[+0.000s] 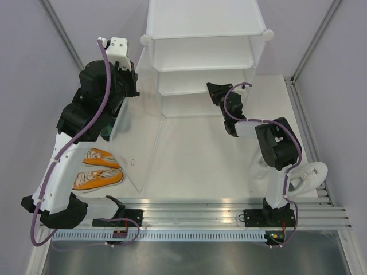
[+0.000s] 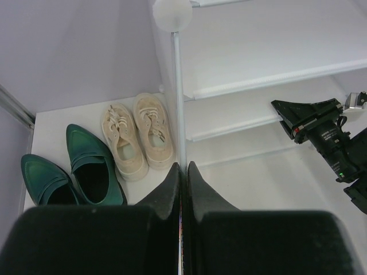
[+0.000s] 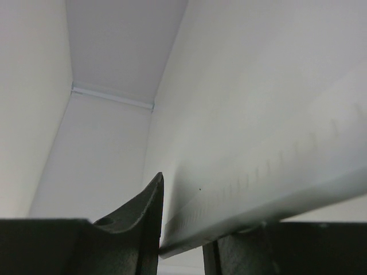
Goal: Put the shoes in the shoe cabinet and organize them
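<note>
A: Two grippers, quick pass. Left gripper (image 2: 183,172) first?

B: Fingers pressed together. Only the thin top edge of the shoe cabinet (image 1: 200,26)'s open left door is caught between them, below a round corner connector (image 2: 172,14). No shoe in it.

A: Right gripper (image 1: 213,89)?

B: Partway closed, at the cabinet's open front by a lower tier. In the wrist view a white shelf panel's edge fills the gap between its fingers (image 3: 152,212). It looks clamped on that panel, touching on both sides as far as I can tell. No shoe there either.

A: Nearest shoes?

B: To the left gripper, the cream lace-up sneakers (image 2: 137,137). They sit on the table (image 1: 200,154) just outside the cabinet's left side, right beside the panel. The dark green loafers are next, just left of the creams and further from the cabinet. Each pair stands side by side, upright on its soles.

A: The rest?

B: The orange canvas sneakers (image 1: 98,179) are also left of the cabinet, off its front-left corner, partly behind the translucent panel in the top view. They're well apart from the left gripper. One white sneaker (image 1: 309,175) shows off the cabinet's front right, well apart from it and from the right gripper.

A: Arms?

B: The left arm (image 1: 86,114) runs up along the cabinet's left side. The right arm (image 1: 269,143) reaches toward the cabinet's front from its right.
</note>
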Motion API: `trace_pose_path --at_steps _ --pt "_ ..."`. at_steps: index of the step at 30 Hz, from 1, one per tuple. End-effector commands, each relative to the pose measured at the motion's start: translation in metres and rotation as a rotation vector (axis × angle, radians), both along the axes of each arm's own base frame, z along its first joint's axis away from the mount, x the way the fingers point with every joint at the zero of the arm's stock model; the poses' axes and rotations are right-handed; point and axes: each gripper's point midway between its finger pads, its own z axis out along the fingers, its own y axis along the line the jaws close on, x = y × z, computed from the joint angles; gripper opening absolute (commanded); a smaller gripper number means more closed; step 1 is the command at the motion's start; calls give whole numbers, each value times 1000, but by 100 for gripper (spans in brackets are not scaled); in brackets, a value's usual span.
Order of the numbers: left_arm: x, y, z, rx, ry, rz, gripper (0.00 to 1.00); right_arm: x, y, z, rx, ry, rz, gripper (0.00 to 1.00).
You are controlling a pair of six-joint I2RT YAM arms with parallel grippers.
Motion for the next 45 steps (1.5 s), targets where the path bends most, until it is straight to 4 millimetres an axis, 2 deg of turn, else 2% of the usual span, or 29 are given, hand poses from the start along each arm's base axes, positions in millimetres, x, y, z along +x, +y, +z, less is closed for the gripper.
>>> trace_pose_path --at_steps 1,7,13,22,25,29,31,33,37,45 --pt "-20 -35 -85 156 254 -213 2 -22 78 88 101 -230 283 12" --pt "-19 -42 -92 155 250 -241 2 -30 106 88 112 -229 317 15" --pt "-20 -46 -97 144 232 -262 2 -47 142 84 113 -213 375 18" --pt "-21 -47 -102 140 217 -274 2 -65 173 98 152 -205 439 19" --pt "-23 -45 -104 139 212 -271 2 -68 178 114 174 -213 453 9" --pt "-26 -43 -109 142 218 -273 2 -68 179 130 171 -211 462 1" --pt "-27 -42 -113 146 227 -273 2 -69 178 145 159 -221 467 1" --pt "-28 -42 -117 150 234 -273 2 -68 175 151 154 -220 469 1" --pt "-28 -41 -124 158 249 -273 2 -63 171 160 153 -218 471 1" --pt "-28 -41 -133 167 268 -273 2 -58 180 152 165 -196 498 1"
